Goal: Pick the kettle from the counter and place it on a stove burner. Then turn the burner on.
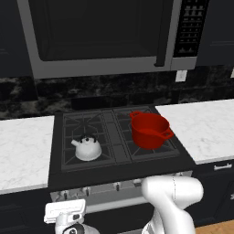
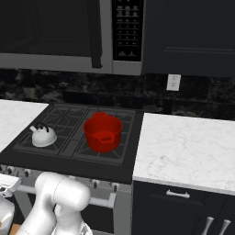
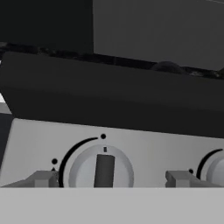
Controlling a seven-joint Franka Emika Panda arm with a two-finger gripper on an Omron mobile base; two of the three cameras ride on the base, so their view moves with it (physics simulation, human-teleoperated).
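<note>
The small white-grey kettle (image 1: 87, 148) (image 2: 44, 136) stands upright on the front-left stove burner (image 1: 73, 132) of the black cooktop, spout to the left. The white marble counter (image 1: 23, 151) flanks the stove on both sides. My gripper (image 3: 107, 178) is low, in front of the stove's silver front panel, and is open. Its two fingertips (image 3: 43, 178) stand on either side of a round silver knob (image 3: 101, 168) whose dark bar points straight up. Neither tip is pressing on the knob. My white hand (image 1: 65, 211) sits below the cooktop's front-left edge.
A red two-handled pot (image 1: 149, 130) (image 2: 103, 132) sits on the right burners. A second knob (image 3: 216, 168) lies to the right of the first. A microwave (image 1: 100, 36) hangs over the stove. The cooktop's dark front lip (image 3: 109, 100) overhangs the knobs.
</note>
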